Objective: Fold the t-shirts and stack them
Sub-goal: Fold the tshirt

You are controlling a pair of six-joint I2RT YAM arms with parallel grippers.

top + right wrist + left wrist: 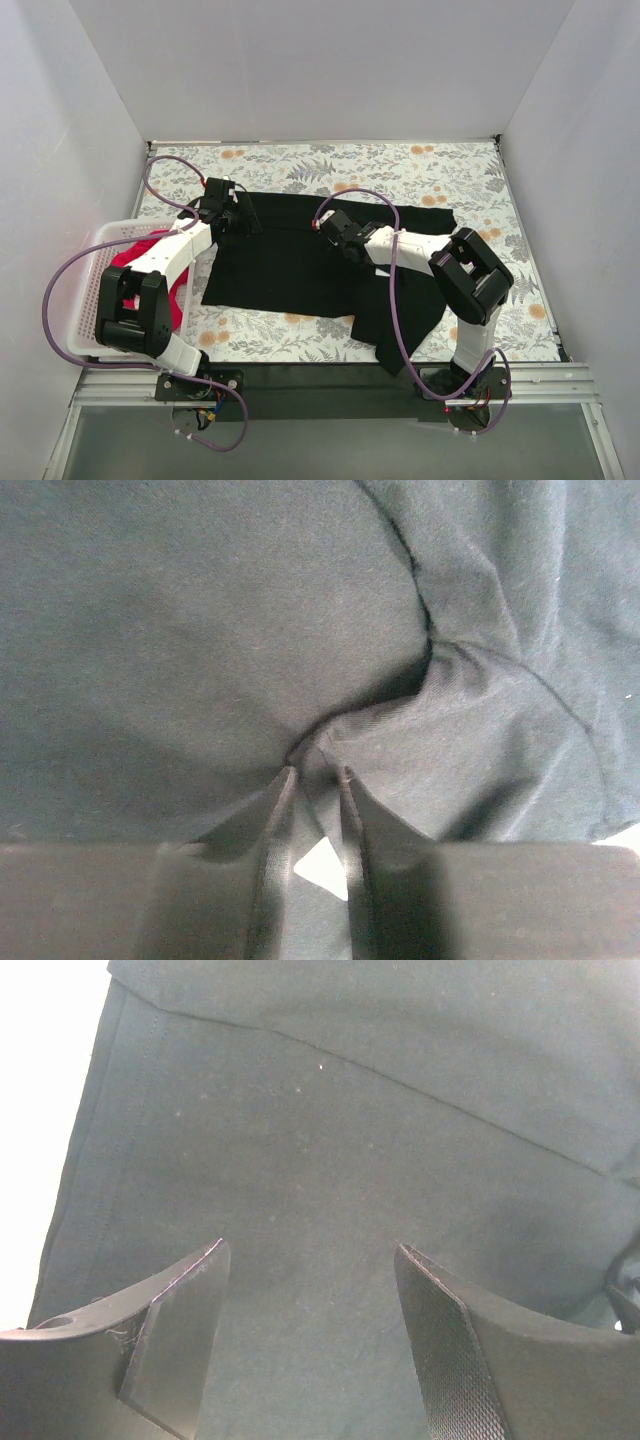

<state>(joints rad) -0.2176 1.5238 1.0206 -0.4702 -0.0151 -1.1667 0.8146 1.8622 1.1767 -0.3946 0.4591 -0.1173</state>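
The black t-shirt [290, 255] lies spread over the middle of the floral table, with one part hanging toward the front right. My left gripper [240, 222] is open over the shirt's left edge; in the left wrist view its fingers [185, 1330] stand wide apart just above the black cloth [330, 1140]. My right gripper [330, 228] is near the shirt's middle, closing on a fold of the black cloth [315, 770], which bunches at the fingertips. The red-pink t-shirt [150, 270] lies in the white basket [95, 260] at the left.
The white lattice basket stands at the table's left edge, under my left arm. White walls close in the back and both sides. The floral tablecloth [420, 170] shows around the shirt.
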